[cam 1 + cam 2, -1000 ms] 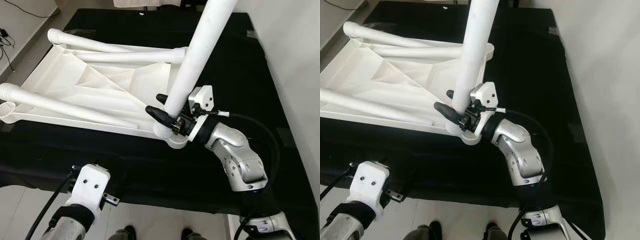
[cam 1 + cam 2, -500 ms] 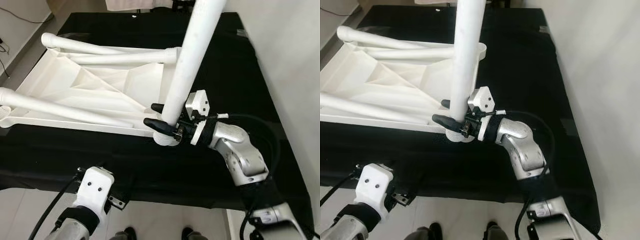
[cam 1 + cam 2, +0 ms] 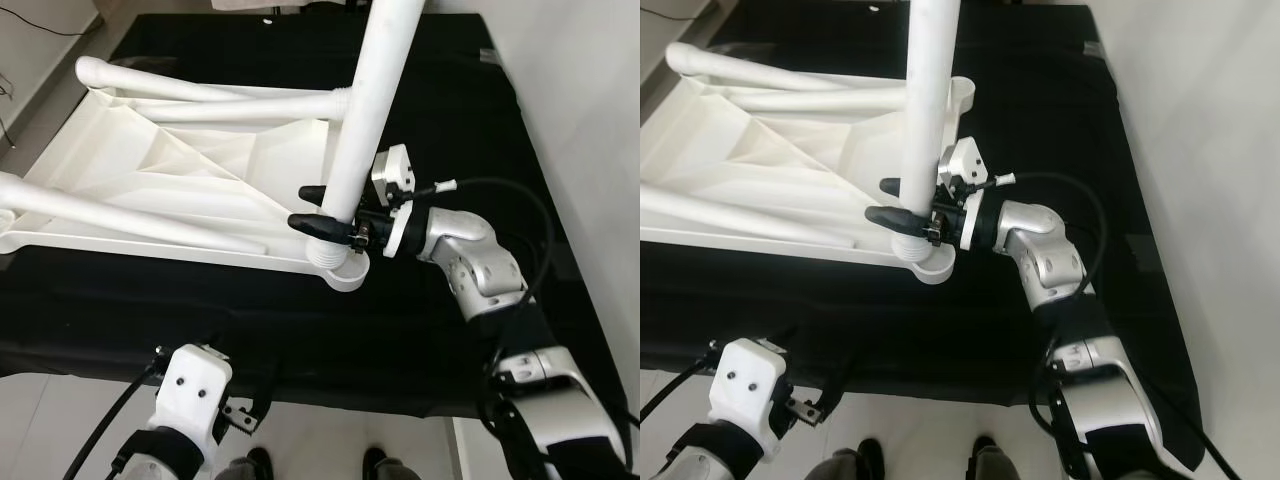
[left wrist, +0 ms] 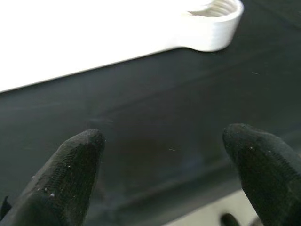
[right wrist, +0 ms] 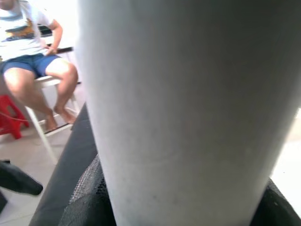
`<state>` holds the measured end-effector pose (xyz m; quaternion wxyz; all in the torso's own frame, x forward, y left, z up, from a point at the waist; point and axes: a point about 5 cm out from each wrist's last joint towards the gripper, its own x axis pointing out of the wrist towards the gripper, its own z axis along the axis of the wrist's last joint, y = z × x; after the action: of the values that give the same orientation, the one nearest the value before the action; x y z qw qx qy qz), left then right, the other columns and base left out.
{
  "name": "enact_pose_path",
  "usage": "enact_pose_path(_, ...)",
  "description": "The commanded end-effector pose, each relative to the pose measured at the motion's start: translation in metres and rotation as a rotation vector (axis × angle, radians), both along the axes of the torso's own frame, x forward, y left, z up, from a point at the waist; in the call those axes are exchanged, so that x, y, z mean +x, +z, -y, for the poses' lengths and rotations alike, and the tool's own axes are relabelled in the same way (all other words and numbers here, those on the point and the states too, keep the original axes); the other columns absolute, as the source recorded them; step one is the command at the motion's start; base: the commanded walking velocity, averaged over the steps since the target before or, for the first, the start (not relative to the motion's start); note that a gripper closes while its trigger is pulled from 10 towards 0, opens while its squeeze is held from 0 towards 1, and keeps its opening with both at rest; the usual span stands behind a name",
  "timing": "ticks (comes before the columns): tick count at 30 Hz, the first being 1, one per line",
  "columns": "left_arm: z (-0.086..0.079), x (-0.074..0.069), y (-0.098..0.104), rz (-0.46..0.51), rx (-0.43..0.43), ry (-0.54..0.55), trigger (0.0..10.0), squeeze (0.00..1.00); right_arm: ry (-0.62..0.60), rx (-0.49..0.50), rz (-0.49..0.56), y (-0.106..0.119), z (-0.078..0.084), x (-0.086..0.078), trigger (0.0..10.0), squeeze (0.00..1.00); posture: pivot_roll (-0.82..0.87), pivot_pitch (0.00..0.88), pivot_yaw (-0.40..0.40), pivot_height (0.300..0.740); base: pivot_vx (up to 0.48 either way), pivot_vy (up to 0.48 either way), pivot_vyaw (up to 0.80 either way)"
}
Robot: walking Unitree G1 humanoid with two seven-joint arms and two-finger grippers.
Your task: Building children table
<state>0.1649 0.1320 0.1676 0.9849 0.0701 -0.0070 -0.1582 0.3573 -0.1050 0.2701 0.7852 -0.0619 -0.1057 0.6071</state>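
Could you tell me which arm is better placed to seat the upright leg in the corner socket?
The right: the right gripper clamps the upright white plastic table leg directly over the white tabletop's round corner socket. The left gripper hangs open near the black-covered table's front edge.

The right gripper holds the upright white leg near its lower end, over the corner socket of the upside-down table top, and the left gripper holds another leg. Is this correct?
Not quite. The left gripper holds nothing: the left wrist view shows its fingers open over the black cloth. The rest is right: the right gripper holds the upright leg over the corner socket.
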Motion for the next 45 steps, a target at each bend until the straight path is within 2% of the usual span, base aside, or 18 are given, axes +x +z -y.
enact_pose_path(1,0.002,-0.006,0.000,-0.010,-0.004,-0.008,10.0,0.00,0.039,0.010,-0.003,-0.001,0.000,-0.001,10.0,0.00,0.06,0.388,-0.015,0.740,0.000,0.000,0.00)
enact_pose_path(3,0.002,-0.007,0.000,-0.013,-0.006,-0.007,10.0,0.00,0.062,0.011,-0.010,0.000,0.003,-0.002,10.0,0.00,0.06,0.390,-0.016,0.740,0.000,0.000,0.00)
enact_pose_path(5,0.002,-0.010,0.000,-0.019,-0.008,-0.004,10.0,0.00,0.150,-0.006,-0.024,0.001,0.009,-0.007,10.0,0.00,0.06,0.402,-0.016,0.740,0.000,0.000,0.00)
enact_pose_path(8,0.003,-0.011,0.000,-0.022,-0.010,-0.004,10.0,0.00,0.209,-0.036,-0.032,-0.001,0.013,-0.011,10.0,0.00,0.06,0.407,-0.015,0.740,0.000,0.000,0.00)
enact_pose_path(12,0.003,-0.012,0.000,-0.027,-0.012,-0.006,10.0,0.00,0.251,-0.086,-0.029,-0.006,0.014,-0.014,10.0,0.00,0.06,0.414,-0.014,0.740,0.000,0.000,0.00)
enact_pose_path(15,0.003,-0.013,0.000,-0.027,-0.012,-0.007,10.0,0.00,0.249,-0.109,-0.020,-0.008,0.013,-0.014,10.0,0.00,0.06,0.415,-0.014,0.740,0.000,0.000,0.00)
enact_pose_path(21,0.003,-0.016,0.002,-0.028,-0.011,-0.003,10.0,0.00,0.176,-0.138,0.016,-0.004,0.013,-0.001,10.0,0.00,0.07,0.417,-0.015,0.740,0.000,0.000,0.00)
enact_pose_path(33,0.003,-0.017,0.003,-0.025,-0.011,-0.001,10.0,0.00,0.206,-0.179,0.018,0.000,0.015,0.000,10.0,0.00,0.06,0.420,-0.016,0.740,0.000,0.000,0.00)
enact_pose_path(40,0.002,-0.016,0.004,-0.024,-0.009,0.001,10.0,0.00,0.388,-0.450,0.105,-0.021,0.011,-0.022,10.0,0.00,0.06,0.421,-0.013,0.740,0.000,0.000,0.00)
enact_pose_path(44,0.002,-0.016,0.004,-0.023,-0.008,0.000,10.0,0.00,0.407,-0.472,0.115,-0.022,0.010,-0.025,10.0,0.00,0.06,0.421,-0.013,0.740,0.000,0.000,0.00)
enact_pose_path(45,0.002,-0.015,0.004,-0.023,-0.009,0.000,10.0,0.00,0.443,-0.490,0.123,-0.022,0.006,-0.031,10.0,0.00,0.06,0.420,-0.011,0.740,0.000,0.000,0.00)
